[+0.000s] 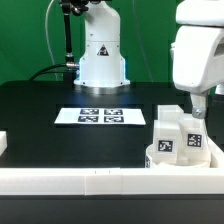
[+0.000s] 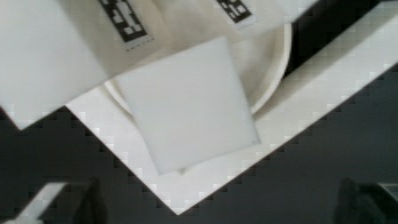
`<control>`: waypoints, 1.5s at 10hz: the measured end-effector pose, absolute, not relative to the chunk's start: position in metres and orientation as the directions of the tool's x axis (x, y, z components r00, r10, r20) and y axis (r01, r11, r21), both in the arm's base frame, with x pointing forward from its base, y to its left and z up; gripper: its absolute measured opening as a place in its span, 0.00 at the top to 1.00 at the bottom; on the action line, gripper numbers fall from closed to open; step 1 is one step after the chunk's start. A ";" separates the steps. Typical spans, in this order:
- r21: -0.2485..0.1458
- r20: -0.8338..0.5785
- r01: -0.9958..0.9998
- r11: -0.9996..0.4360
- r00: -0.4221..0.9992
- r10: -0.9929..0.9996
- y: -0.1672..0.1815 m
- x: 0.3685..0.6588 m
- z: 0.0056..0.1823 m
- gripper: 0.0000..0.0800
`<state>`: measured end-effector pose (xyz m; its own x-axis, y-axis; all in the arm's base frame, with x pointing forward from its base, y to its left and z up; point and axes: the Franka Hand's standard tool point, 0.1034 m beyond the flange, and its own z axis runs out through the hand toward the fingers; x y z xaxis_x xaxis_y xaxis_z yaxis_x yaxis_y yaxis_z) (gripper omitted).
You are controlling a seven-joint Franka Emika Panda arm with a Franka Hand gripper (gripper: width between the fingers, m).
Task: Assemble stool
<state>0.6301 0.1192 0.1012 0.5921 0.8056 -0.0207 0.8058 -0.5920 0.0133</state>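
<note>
Nearest the exterior camera runs the long white border rail (image 1: 100,181) along the bench's (image 1: 60,140) front edge. Just behind it, at the exterior view's right, the stool parts sit clustered in the corner: the round seat (image 1: 178,160) low against the rail, with chunky tagged legs (image 1: 172,128) standing on or beside it. The arm's white wrist housing hangs directly above them, its fingers (image 1: 197,104) reaching down near the rightmost leg; they are spread apart. Farther back, the marker board (image 1: 101,116) lies flat at mid-bench before the arm's base (image 1: 102,55).

From the wrist, a leg's (image 2: 192,105) flat white face fills the centre, overlapping the seat's curved rim (image 2: 270,75), with tags (image 2: 125,20) visible on neighbouring parts. Dark blurred fingertips (image 2: 45,203) show at both corners, apart from each other.
</note>
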 end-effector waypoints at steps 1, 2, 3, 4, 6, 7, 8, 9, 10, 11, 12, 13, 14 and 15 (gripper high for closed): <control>0.014 -0.030 0.844 -0.535 0.536 0.844 0.117 0.629 0.098 0.19; 0.013 -0.038 0.866 -0.500 0.500 0.865 0.116 0.629 0.095 0.19; 0.015 -0.038 0.872 -0.489 0.489 0.872 0.116 0.629 0.091 0.19; 0.010 -0.043 0.872 -0.490 0.490 0.871 0.114 0.627 0.086 0.19; 0.005 -0.049 0.867 -0.498 0.497 0.866 0.107 0.627 0.081 0.19; 0.003 -0.051 0.865 -0.501 0.500 0.864 0.105 0.626 0.080 0.19; 0.000 -0.053 0.862 -0.507 0.506 0.861 0.101 0.627 0.080 0.21; -0.001 -0.054 0.858 -0.514 0.513 0.857 0.098 0.627 0.080 0.21; -0.001 -0.054 0.857 -0.515 0.514 0.856 0.098 0.627 0.080 0.47; 0.000 -0.054 0.855 -0.519 0.519 0.853 0.098 0.627 0.080 0.58; 0.004 -0.052 0.803 -0.595 0.595 0.802 0.098 0.627 0.080 0.58; 0.007 -0.052 0.763 -0.646 0.646 0.762 0.098 0.627 0.080 0.58; 0.011 -0.051 0.704 -0.710 0.710 0.702 0.098 0.627 0.080 0.58; 0.017 -0.048 0.593 -0.805 0.805 0.592 0.098 0.627 0.080 0.58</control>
<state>0.6268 0.0984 0.0797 0.8048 0.5916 -0.0482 0.5928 -0.8051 0.0168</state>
